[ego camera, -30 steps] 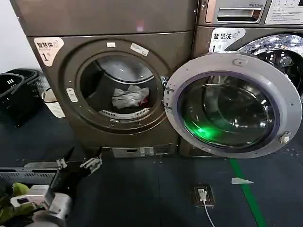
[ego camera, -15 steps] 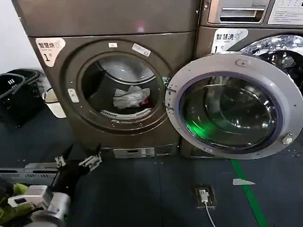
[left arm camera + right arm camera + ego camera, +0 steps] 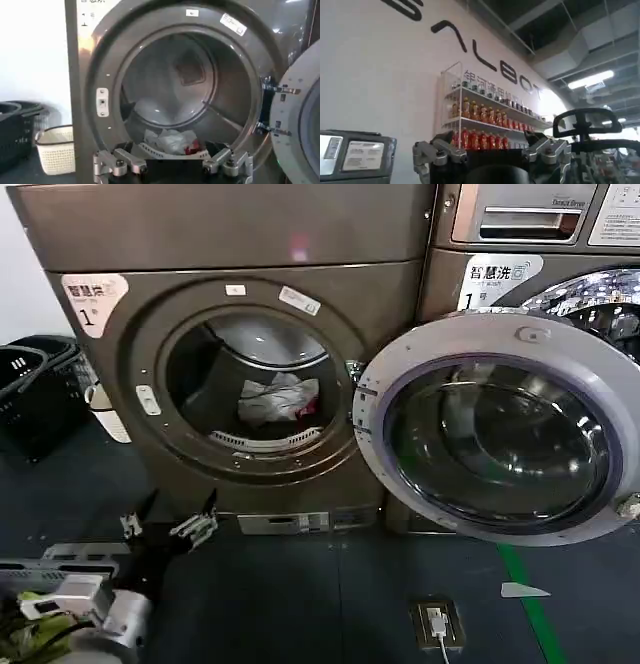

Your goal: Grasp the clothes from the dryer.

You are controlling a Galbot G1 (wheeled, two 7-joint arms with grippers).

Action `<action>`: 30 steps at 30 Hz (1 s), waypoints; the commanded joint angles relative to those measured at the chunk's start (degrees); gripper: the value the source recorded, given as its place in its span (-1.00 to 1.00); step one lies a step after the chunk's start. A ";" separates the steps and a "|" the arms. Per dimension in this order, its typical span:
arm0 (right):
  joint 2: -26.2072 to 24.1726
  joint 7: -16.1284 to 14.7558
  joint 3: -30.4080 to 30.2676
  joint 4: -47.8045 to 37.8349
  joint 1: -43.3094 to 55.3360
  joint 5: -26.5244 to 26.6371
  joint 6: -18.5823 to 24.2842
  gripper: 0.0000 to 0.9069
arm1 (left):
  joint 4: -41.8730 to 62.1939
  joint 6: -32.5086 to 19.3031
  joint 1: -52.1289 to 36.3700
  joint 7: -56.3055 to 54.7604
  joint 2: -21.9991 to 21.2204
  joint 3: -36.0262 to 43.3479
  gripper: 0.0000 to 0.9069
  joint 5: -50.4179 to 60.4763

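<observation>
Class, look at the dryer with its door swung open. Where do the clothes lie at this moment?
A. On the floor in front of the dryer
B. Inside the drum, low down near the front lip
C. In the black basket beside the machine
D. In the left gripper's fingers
B: the clothes sit low inside the drum of the dryer, while the open left gripper is in front of the machine, empty.

Dark floor (image 3: 300, 604) (green stripe (image 3: 530, 604)); white wall (image 3: 30, 55)

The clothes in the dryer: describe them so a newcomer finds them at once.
Find the bronze-brown front-loading dryer with its silver-rimmed glass door swung open. Inside the drum, at the front lip, lies a small crumpled bundle of white and light grey clothes, its red patch marking it against bare metal.
</observation>
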 commanded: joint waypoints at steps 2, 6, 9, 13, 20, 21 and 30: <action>0.03 0.05 0.03 0.03 0.05 0.14 -0.13 1.00 | 0.15 -0.06 -0.11 0.02 -0.03 0.01 1.00 0.04; 0.07 0.01 0.05 0.06 0.07 0.16 -0.08 1.00 | 0.21 -0.13 -0.14 0.03 -0.12 0.02 1.00 0.07; 0.16 -0.03 0.10 0.07 0.06 0.16 -0.04 1.00 | 0.24 -0.16 -0.16 0.02 -0.13 0.02 1.00 0.08; 0.21 -0.04 0.17 0.18 0.07 0.25 -0.04 1.00 | 0.31 -0.19 -0.21 0.02 -0.08 0.03 1.00 0.08; 0.29 -0.04 0.20 0.10 0.08 0.29 0.03 1.00 | 0.28 -0.26 -0.18 0.01 -0.13 0.02 1.00 0.15; 0.28 -0.05 0.22 0.08 0.08 0.29 0.02 1.00 | 0.27 -0.27 -0.16 0.00 -0.13 0.02 1.00 0.16; 0.70 -0.20 -0.02 0.13 0.27 0.29 0.14 1.00 | 0.30 -0.37 -0.06 -0.02 -0.20 0.04 1.00 0.23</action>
